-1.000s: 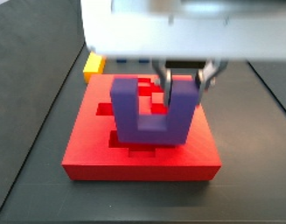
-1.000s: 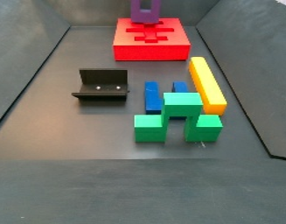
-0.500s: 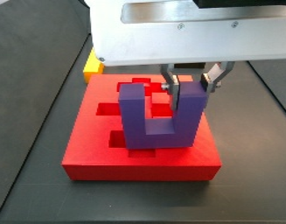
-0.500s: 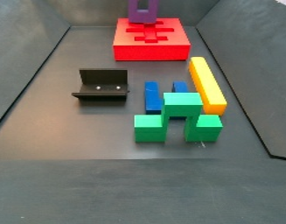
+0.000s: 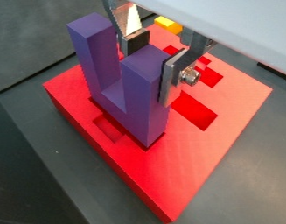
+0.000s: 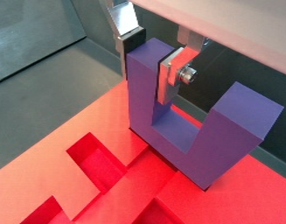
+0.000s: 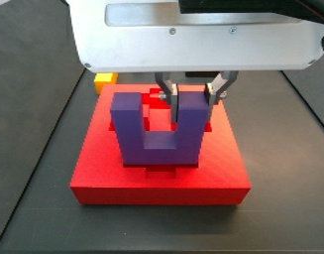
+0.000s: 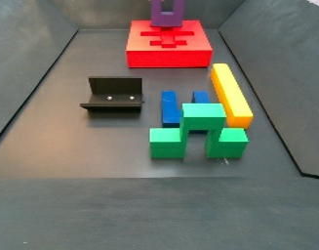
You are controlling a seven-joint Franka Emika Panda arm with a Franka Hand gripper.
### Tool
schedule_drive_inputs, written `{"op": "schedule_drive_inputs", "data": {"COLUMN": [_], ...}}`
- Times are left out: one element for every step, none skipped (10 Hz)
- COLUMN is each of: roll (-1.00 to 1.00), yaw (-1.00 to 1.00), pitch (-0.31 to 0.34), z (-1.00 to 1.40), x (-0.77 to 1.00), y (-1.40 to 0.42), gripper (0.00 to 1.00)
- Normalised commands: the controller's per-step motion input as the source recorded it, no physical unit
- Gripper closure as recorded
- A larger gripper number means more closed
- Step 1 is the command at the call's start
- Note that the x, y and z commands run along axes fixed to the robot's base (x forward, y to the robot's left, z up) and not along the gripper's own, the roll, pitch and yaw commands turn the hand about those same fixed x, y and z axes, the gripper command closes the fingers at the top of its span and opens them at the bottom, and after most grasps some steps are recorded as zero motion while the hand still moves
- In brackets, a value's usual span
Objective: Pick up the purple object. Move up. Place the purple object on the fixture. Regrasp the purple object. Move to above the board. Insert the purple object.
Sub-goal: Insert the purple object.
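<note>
The purple object (image 7: pixel 158 144) stands upright on the red board (image 7: pixel 111 169), its two prongs pointing up and its base at the bright recessed cutouts. My gripper (image 7: pixel 191 94) comes down from above and is shut on one prong, a finger on each side of it. Both wrist views show this grip: the gripper (image 5: pixel 155 61) has its silver plate flat against the purple object (image 5: pixel 104 61), and likewise the gripper (image 6: pixel 153 59) on the purple object (image 6: pixel 226 122). The fixture (image 8: pixel 112 95) stands bare on the floor, well away from the board (image 8: pixel 169 54).
A green block (image 8: pixel 198 132), a blue block (image 8: pixel 171 105) and a long yellow bar (image 8: pixel 229 93) lie together on the dark floor to the right of the fixture. The yellow bar's end (image 7: pixel 106 77) shows just behind the board.
The gripper has carried the purple object a little leftward over the board, and the object now stands straighter. The other blocks and the fixture have not moved.
</note>
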Motion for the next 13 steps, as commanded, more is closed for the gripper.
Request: {"op": "schedule_drive_inputs", "data": {"roll": [0.06,0.09,0.11,0.11,0.11,0.06,0.0,-0.09,-0.09,-0.05,0.0,0.02,0.0], "yaw": [0.0,0.0,0.0,0.0,0.0,-0.03,-0.06,-0.03,-0.02,0.0,-0.01,0.0,0.0], "pitch": [0.0,0.0,0.0,0.0,0.0,0.0,0.0,0.0,0.0,0.0,0.0,0.01,0.05], "z": [-0.03,-0.02,-0.03,-0.05,-0.04,0.0,0.0,0.0,0.0,0.0,-0.06,-0.19,0.0], "x": [-0.01,0.0,0.0,0.0,0.0,0.0,0.0,0.0,0.0,0.0,0.0,0.0,0.07], "y": [-0.06,-0.16,-0.17,-0.17,-0.16,0.0,0.07,0.21,0.17,0.09,0.01,-0.14,-0.03], "gripper": [1.0,1.0,1.0,1.0,1.0,1.0,1.0,1.0,1.0,1.0,1.0,1.0,1.0]}}
